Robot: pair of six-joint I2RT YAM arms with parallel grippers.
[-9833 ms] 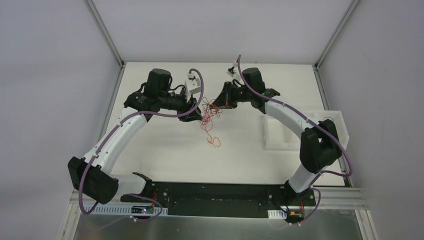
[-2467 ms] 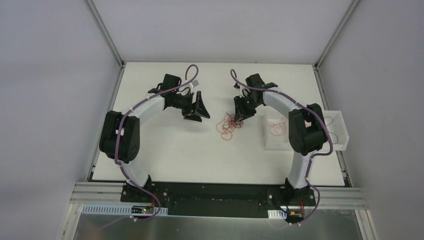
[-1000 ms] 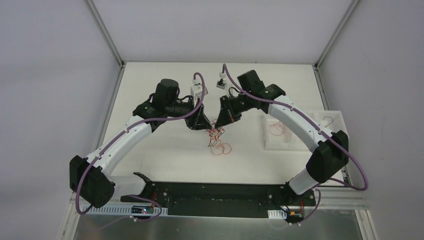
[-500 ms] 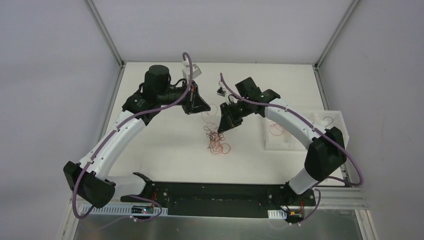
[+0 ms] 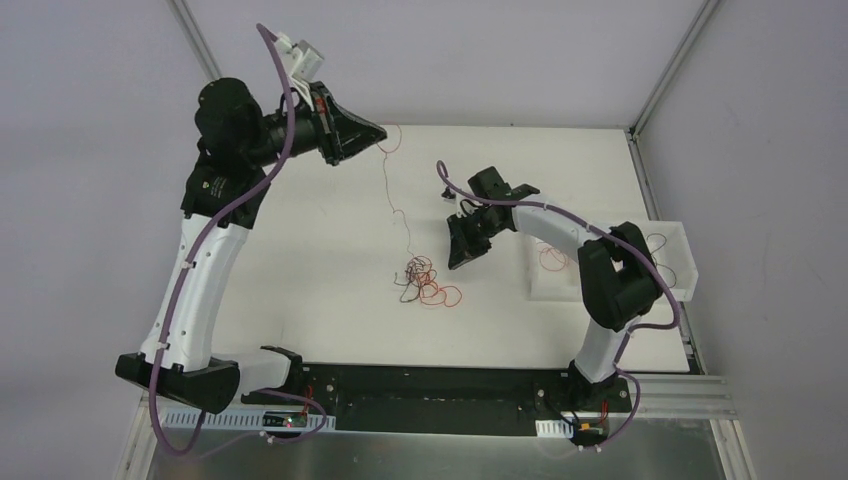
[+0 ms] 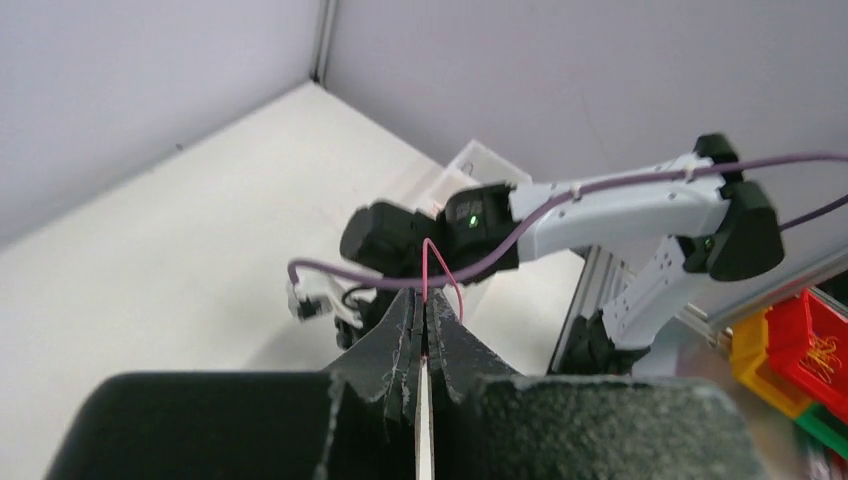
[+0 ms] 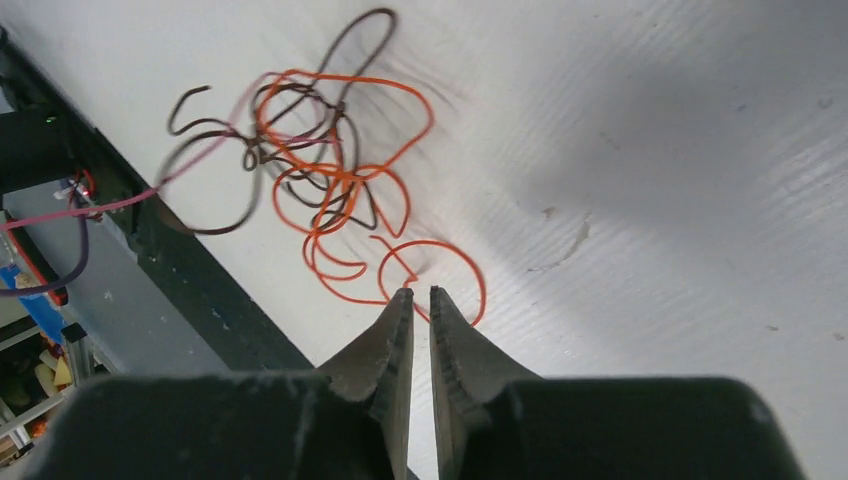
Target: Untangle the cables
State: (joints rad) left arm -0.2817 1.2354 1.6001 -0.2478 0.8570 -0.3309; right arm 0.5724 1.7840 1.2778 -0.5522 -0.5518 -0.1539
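Observation:
The cables are thin red-orange and black wires in a small wad (image 5: 418, 280) on the white table. My left gripper (image 5: 380, 131) is raised high at the back and is shut on one red strand (image 5: 388, 190), which hangs from it down to the wad. In the left wrist view the jaws (image 6: 425, 293) pinch this red wire (image 6: 428, 262). My right gripper (image 5: 456, 263) is low, just right of the wad, shut and empty. In the right wrist view its tips (image 7: 415, 291) hover over an orange loop (image 7: 455, 255), with the wad (image 7: 310, 160) beyond them.
A white tray (image 5: 680, 232) stands at the table's right edge, with a few loose wires (image 5: 552, 258) in it. The black base rail (image 5: 430, 385) runs along the near edge. Grey walls close in the back and sides.
My left arm has risen up and to the back left, drawing one red strand out of the wad. The right gripper has come down low beside the wad, which shifted slightly.

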